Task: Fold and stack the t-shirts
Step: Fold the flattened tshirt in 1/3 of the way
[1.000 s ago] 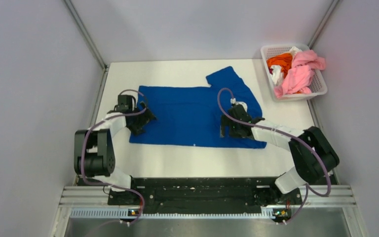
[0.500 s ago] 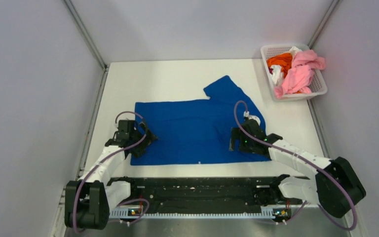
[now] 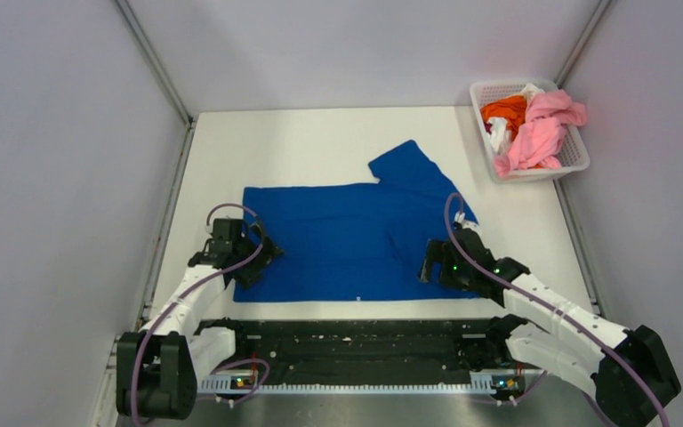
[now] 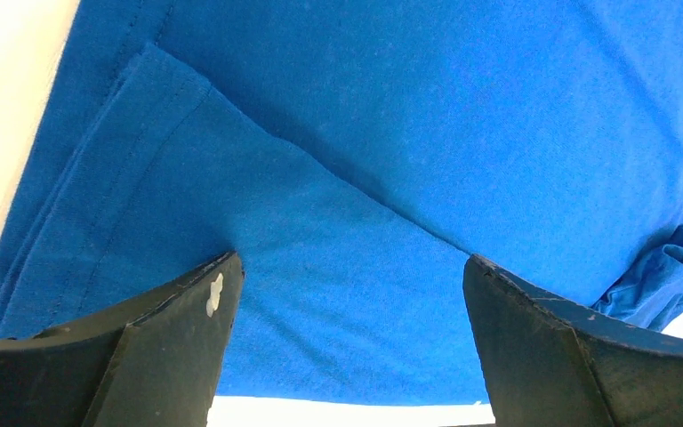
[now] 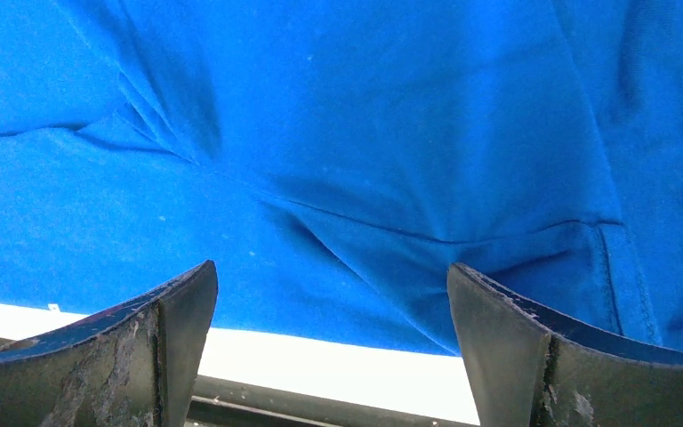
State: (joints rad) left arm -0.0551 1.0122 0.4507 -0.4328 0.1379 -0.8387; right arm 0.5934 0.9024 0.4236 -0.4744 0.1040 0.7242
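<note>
A royal blue t-shirt (image 3: pixel 347 240) lies spread flat near the table's front edge, plain side up, with one sleeve (image 3: pixel 409 165) sticking out at the back right. My left gripper (image 3: pixel 261 256) is open low over its left edge, above a folded-in side of the body. My right gripper (image 3: pixel 430 267) stands open over the shirt's right front part, where the cloth (image 5: pixel 365 107) is creased. In the wrist views, neither the left gripper (image 4: pixel 351 267) nor the right gripper (image 5: pixel 333 271) has anything pinched between its fingers. Pink (image 3: pixel 538 133), orange (image 3: pixel 504 109) and white (image 3: pixel 499 133) t-shirts lie heaped in the basket.
The white lattice basket (image 3: pixel 574 156) stands at the table's back right corner. Grey walls close in the left, right and back sides. A black rail (image 3: pixel 356 342) with the arm bases runs along the near edge, just in front of the shirt's hem.
Both arms have drawn back toward the near edge, and the blue t-shirt has slid nearer with them. Both grippers have stayed open.
</note>
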